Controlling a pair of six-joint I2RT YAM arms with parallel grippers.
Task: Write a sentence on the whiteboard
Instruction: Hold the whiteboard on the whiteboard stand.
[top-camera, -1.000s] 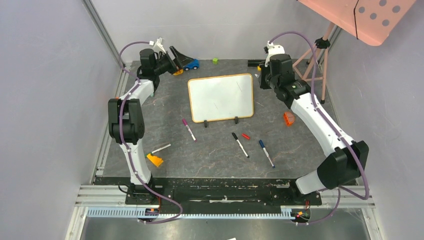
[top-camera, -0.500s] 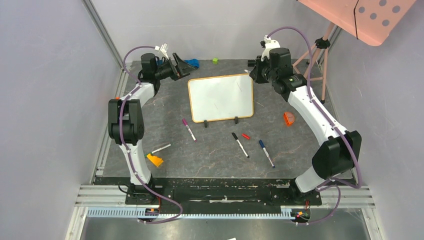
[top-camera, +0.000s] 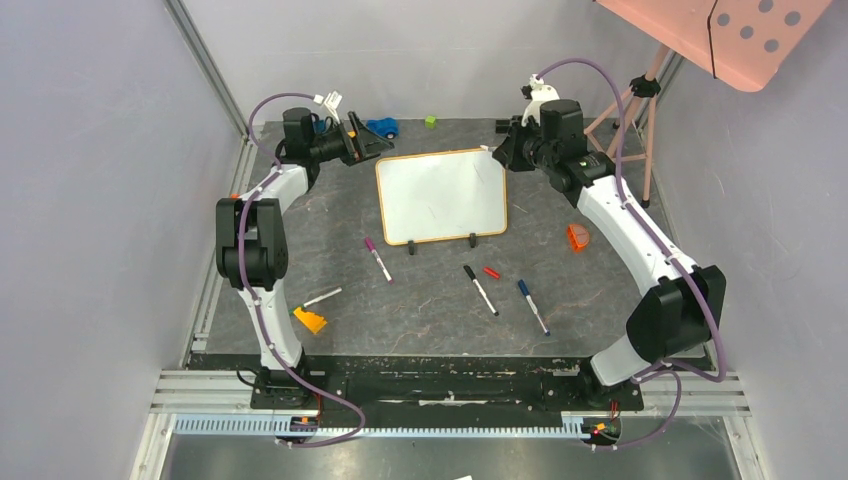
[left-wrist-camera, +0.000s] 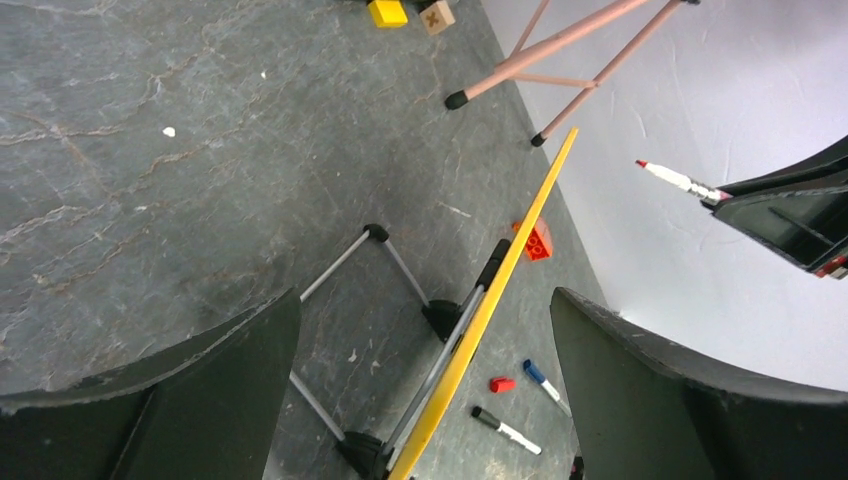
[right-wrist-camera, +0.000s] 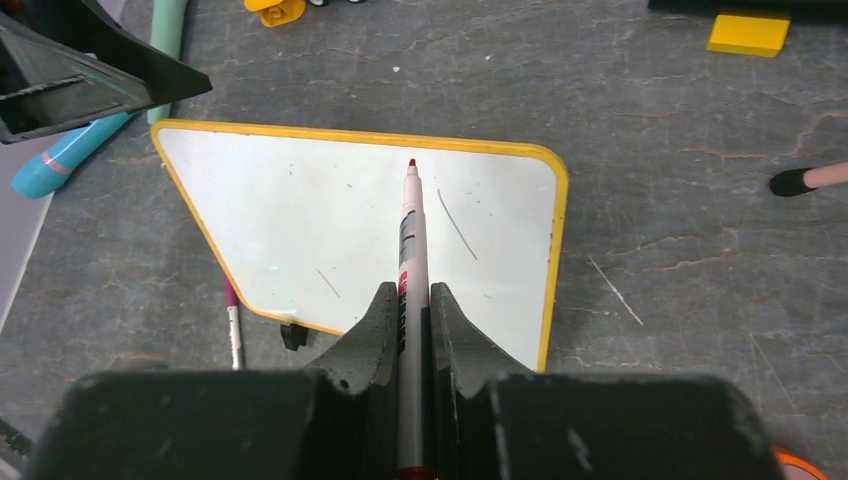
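Observation:
The whiteboard (top-camera: 440, 195) stands propped on two black clip feet mid-table, its orange frame edge-on in the left wrist view (left-wrist-camera: 500, 290). Its face (right-wrist-camera: 330, 230) carries only a few faint thin strokes, and the sentence is not in view. My right gripper (top-camera: 505, 150) hangs by the board's top right corner, shut on a red marker (right-wrist-camera: 410, 235). The marker's tip (left-wrist-camera: 645, 163) points at the board, a short gap away. My left gripper (top-camera: 372, 146) is wide open by the top left corner, nothing between its jaws (left-wrist-camera: 425, 390).
In front of the board lie a pink-capped marker (top-camera: 377, 258), a black marker (top-camera: 480, 289), a blue marker (top-camera: 532, 305) and a red cap (top-camera: 491, 272). An orange piece (top-camera: 577, 236), a blue toy car (top-camera: 381, 127) and a pink tripod (top-camera: 630, 120) ring the board.
My right gripper has shifted a little sideways by the board's top right corner with the marker. My left gripper turned toward the top left corner, still open.

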